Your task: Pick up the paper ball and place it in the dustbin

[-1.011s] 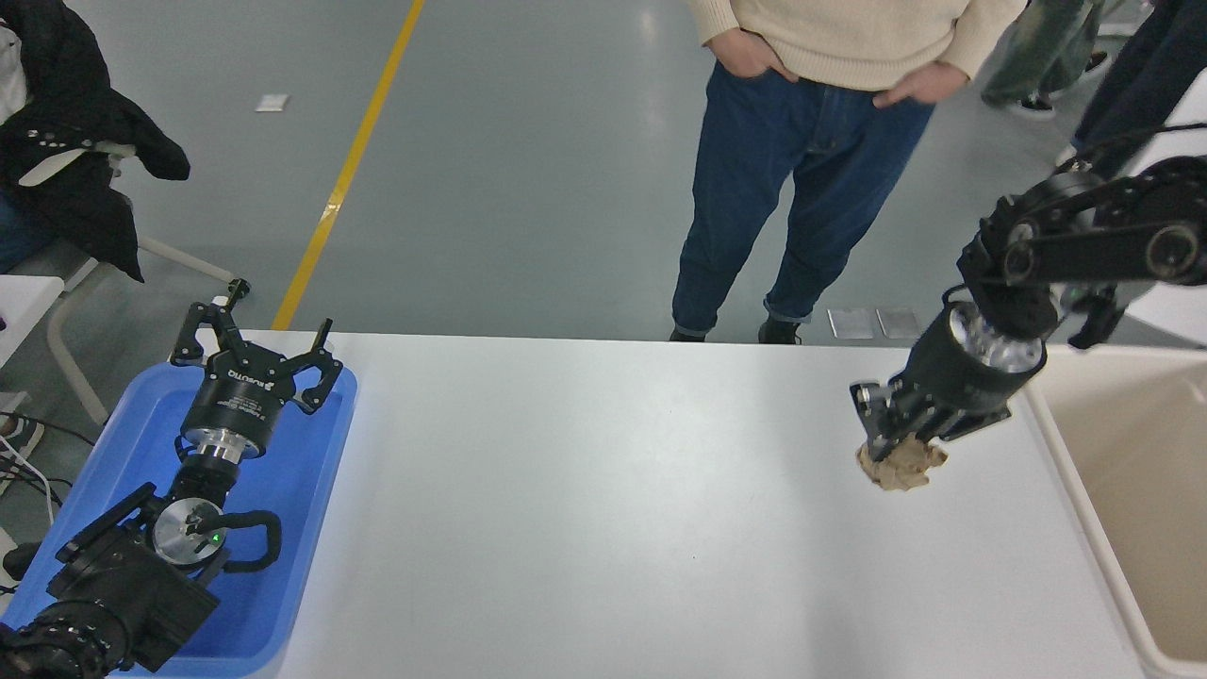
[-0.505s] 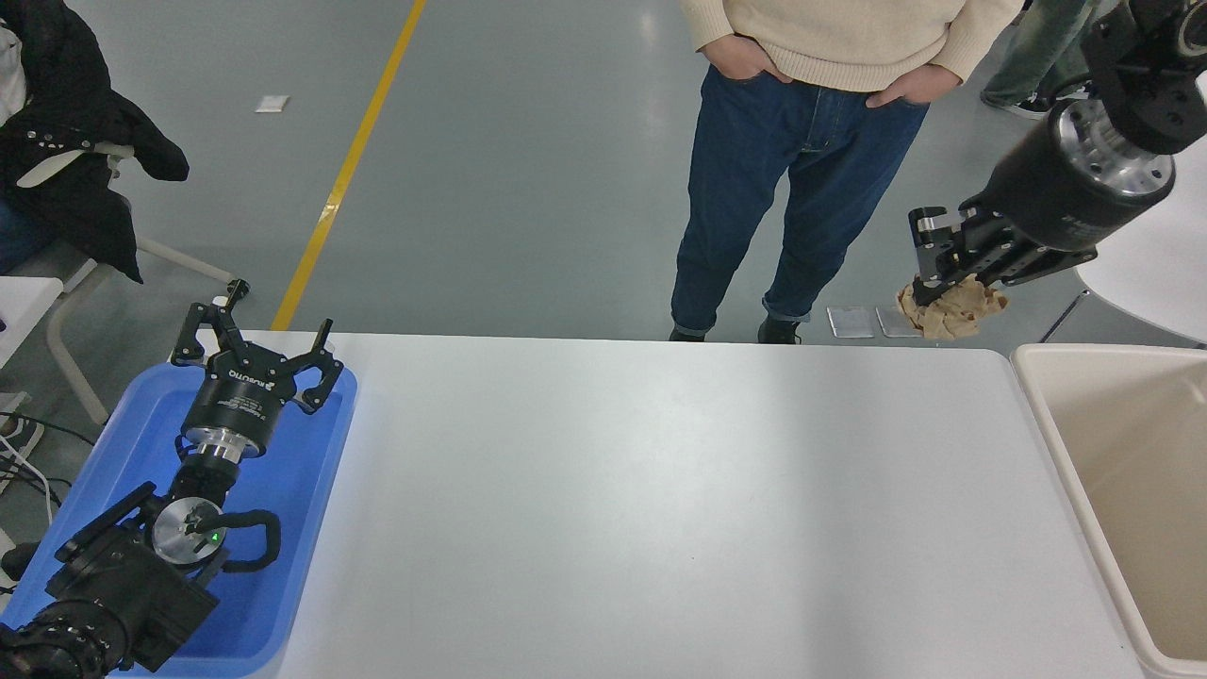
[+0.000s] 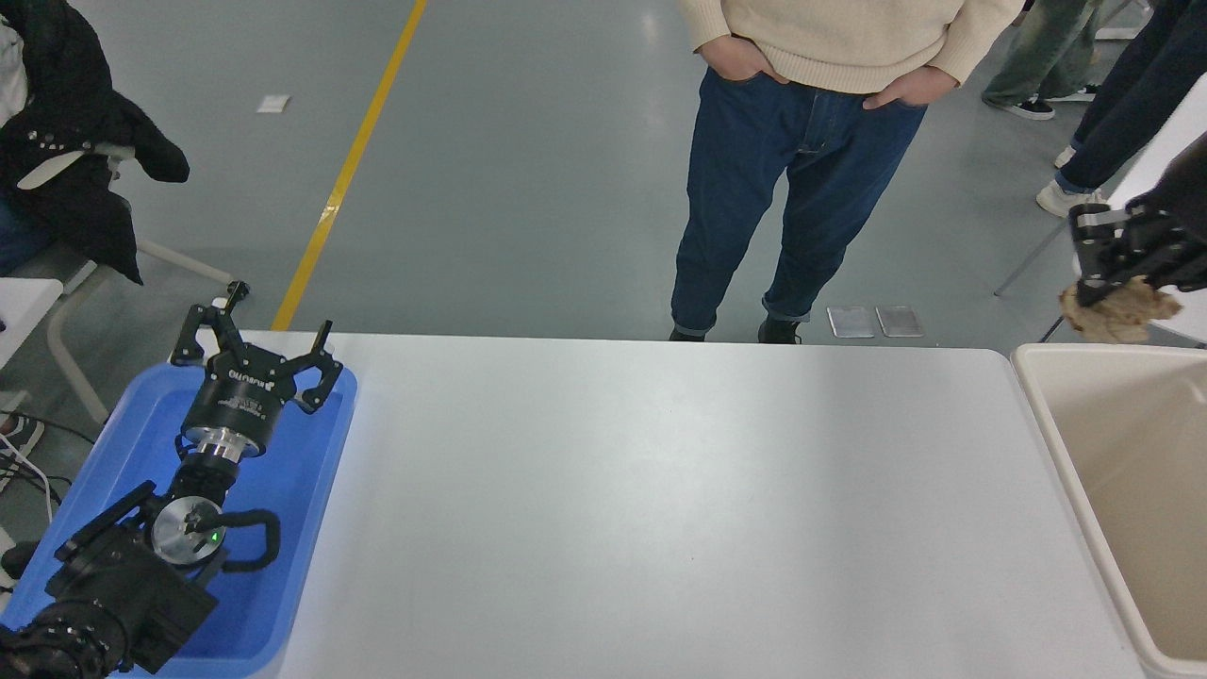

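Observation:
The tan-brown paper ball (image 3: 1119, 313) hangs in my right gripper (image 3: 1113, 283), which is shut on it at the right edge of the picture, high above the table. It is just above the far rim of the beige dustbin (image 3: 1051, 434), which stands at the table's right end with its tan inside showing. Most of the right arm is out of view. My left gripper (image 3: 253, 354) is open and parked over the blue tray at the lower left.
A shallow blue tray (image 3: 311, 490) lies at the table's left end under the left arm. A person in a cream sweater and jeans (image 3: 801, 160) stands at the far side. Other people's legs show at the top right.
My right gripper has carried the paper ball up off the table and to the right, from the table's right part to above the dustbin's far rim. The left arm has not moved.

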### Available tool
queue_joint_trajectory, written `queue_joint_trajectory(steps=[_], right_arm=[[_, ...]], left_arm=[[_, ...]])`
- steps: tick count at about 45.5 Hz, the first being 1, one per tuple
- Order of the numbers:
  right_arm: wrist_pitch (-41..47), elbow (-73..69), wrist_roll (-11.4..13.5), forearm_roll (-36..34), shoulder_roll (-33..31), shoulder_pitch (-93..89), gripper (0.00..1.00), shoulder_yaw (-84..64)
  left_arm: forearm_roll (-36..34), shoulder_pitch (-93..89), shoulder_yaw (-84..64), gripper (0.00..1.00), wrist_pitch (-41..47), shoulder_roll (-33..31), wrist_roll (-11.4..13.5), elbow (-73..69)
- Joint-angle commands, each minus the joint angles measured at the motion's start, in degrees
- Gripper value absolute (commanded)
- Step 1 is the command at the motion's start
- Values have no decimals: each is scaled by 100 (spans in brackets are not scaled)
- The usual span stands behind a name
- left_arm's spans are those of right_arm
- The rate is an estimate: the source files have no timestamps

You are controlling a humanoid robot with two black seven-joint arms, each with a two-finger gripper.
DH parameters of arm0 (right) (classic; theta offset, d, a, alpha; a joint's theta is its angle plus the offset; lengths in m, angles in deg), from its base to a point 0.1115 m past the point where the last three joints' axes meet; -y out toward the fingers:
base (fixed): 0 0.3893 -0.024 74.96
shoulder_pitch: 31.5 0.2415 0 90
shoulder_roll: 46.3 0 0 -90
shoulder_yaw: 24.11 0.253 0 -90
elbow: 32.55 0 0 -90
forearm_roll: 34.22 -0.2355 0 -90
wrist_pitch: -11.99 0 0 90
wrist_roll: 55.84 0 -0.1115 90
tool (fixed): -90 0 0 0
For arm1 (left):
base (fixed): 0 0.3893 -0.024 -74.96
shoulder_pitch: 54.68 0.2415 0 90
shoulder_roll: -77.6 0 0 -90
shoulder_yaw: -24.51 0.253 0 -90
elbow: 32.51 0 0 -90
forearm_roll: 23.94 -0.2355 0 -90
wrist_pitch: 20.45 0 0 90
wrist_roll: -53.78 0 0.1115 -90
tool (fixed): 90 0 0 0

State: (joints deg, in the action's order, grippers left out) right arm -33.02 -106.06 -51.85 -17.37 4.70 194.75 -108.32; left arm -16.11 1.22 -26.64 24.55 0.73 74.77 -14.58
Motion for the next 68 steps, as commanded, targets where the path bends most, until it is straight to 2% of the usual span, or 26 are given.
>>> queue_joint_trajectory(steps=[1,5,12,22,25,37,50,56,64,68], right_arm=[[2,478,23,863,-1424,-37,0,-228],[2,671,23,1127,-1794,-64,0,-201],[2,1321,23,1128,-1953,-879,0,79],[2,2463,14,1110,-1909,-3533,0,2143],[2,2946,23,1119,-1804,-4306,0,2750],[-68,4783,14,1075,-662,-7128,0,4430],[-1324,6261,14,1057,498,-8659,0,5037],[-2378,6358,14,935,736,-9054,0,5116],[-4417,6367,5,425,1167,-9643,0,5397],[-4876,6367,5,381,1246,-9767,0,5450]], left_arm=[[7,9,0,100,0,6,1,0],[16,9,0,100,0,6,1,0],[16,9,0,100,0,6,1,0],[16,9,0,100,0,6,-8,0],[16,9,0,100,0,6,1,0],[16,9,0,100,0,6,1,0],[16,9,0,100,0,6,1,0],[16,9,0,100,0,6,1,0],[16,9,0,100,0,6,1,0],[16,9,0,100,0,6,1,0]])
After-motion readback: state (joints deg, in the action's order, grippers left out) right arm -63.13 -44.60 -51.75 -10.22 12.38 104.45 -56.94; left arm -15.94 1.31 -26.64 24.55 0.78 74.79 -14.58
